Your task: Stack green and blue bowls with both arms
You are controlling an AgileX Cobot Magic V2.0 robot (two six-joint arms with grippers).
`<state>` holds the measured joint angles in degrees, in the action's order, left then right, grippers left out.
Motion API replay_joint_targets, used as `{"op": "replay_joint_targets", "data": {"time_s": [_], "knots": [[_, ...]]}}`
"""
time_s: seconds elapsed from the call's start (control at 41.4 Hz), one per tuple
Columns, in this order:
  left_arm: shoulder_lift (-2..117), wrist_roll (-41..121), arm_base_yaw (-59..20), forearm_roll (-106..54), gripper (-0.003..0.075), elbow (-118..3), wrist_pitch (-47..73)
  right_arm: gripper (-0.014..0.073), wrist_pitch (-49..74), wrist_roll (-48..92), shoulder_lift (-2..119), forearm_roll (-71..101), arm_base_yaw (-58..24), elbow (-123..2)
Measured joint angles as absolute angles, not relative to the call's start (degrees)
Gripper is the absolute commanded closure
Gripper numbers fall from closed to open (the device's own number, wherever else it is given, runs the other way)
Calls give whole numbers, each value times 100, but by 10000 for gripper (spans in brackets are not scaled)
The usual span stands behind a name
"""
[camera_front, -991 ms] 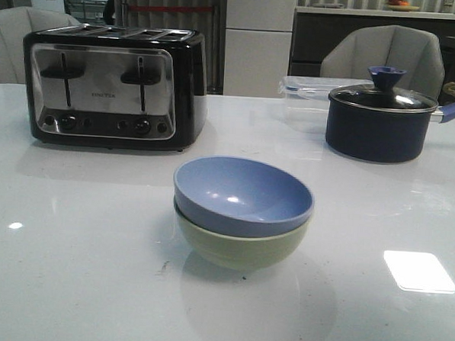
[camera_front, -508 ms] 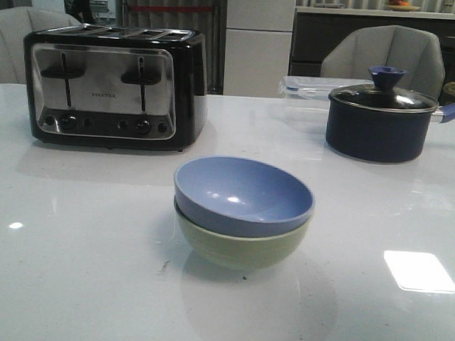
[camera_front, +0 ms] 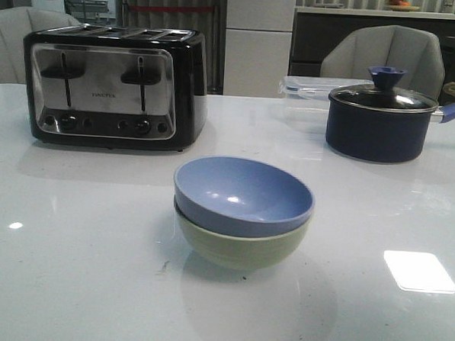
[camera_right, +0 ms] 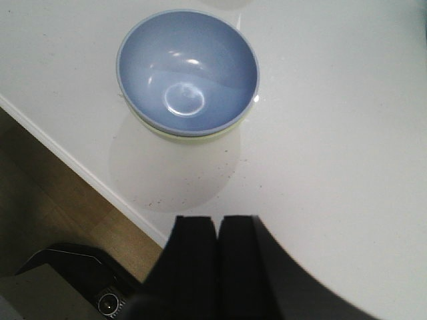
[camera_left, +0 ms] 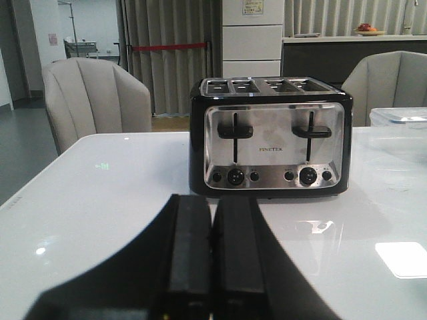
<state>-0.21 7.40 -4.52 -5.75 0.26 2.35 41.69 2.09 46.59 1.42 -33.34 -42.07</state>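
Periwinkle blue bowl (camera_front: 244,190) sits nested inside the sage green bowl (camera_front: 239,247) mid-surface (camera_front: 71,246), in front of the toaster (camera_front: 114,84) and navy saucepan (camera_front: 379,121); left gripper (camera_left: 212,267) and right gripper (camera_right: 218,263) jaws are together, holding nothing.

One brand name on the toaster, little else legible

The toaster (camera_left: 270,137) carries "FINETEK" in small dark letters on its shiny front panel, between the two levers; from the front it shows only as a tiny blur (camera_front: 114,84). A paper notice (camera_left: 252,6) on the white cabinet behind has print, probably several lines, but too small to make out.
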Motion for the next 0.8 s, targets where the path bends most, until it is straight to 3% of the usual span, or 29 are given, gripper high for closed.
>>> {"op": "replay_joint_targets", "data": {"time_s": [0.169, 0.314, 0.653, 0.798], "knots": [[-21, 740, -452, -575, 623, 26, 235, 539, 4169, 209, 4637, 142, -3305, -4193], [-21, 740, -452, -575, 623, 26, 235, 539, 4005, 209, 4231, 126, -2724, -3963], [-21, 740, -452, -575, 623, 26, 235, 539, 2326, 209, 1663, 96, -580, -1847], [-21, 740, -452, -575, 623, 26, 235, 539, 1576, 209, 635, 96, -62, -880]]}}
